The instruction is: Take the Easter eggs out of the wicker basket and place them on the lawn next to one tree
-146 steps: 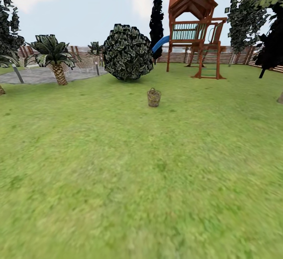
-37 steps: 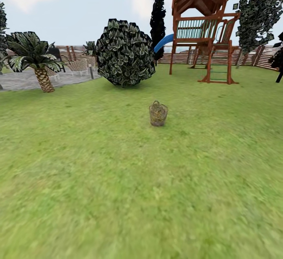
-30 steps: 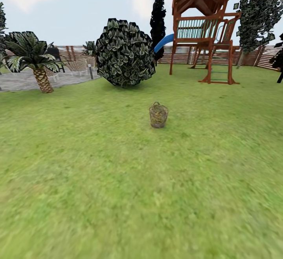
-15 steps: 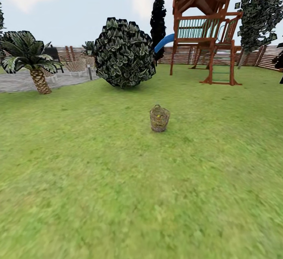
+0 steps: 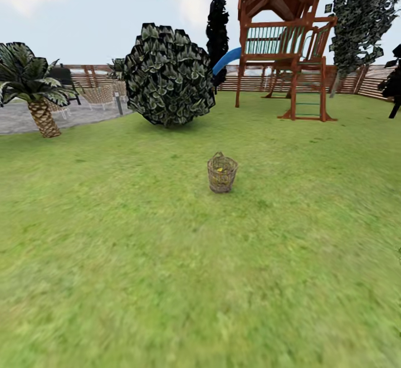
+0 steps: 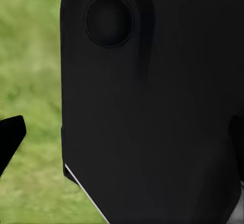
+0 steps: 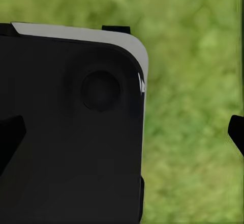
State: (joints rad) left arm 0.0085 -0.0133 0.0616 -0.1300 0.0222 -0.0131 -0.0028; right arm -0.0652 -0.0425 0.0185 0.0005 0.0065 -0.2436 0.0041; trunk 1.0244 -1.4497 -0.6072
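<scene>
The wicker basket stands upright on the lawn at mid view, a few metres ahead of me. A yellow patch of the Easter eggs shows through its open top; their number cannot be told. A tree with green-and-white leaves and a thin pale trunk rises at the far right by the fence. In the left wrist view, my left gripper has its dark fingertips far apart, open over grass and a black robot panel. My right gripper is likewise open and empty.
A large round shrub stands behind the basket. A wooden play tower with a blue slide is at the back right, beside a dark conical tree. A palm and grey paving lie at the left. A slatted fence closes the yard.
The camera has moved forward across the grass, so the basket looks larger and sits lower in the picture. The whole scene has shifted a little to the left.
</scene>
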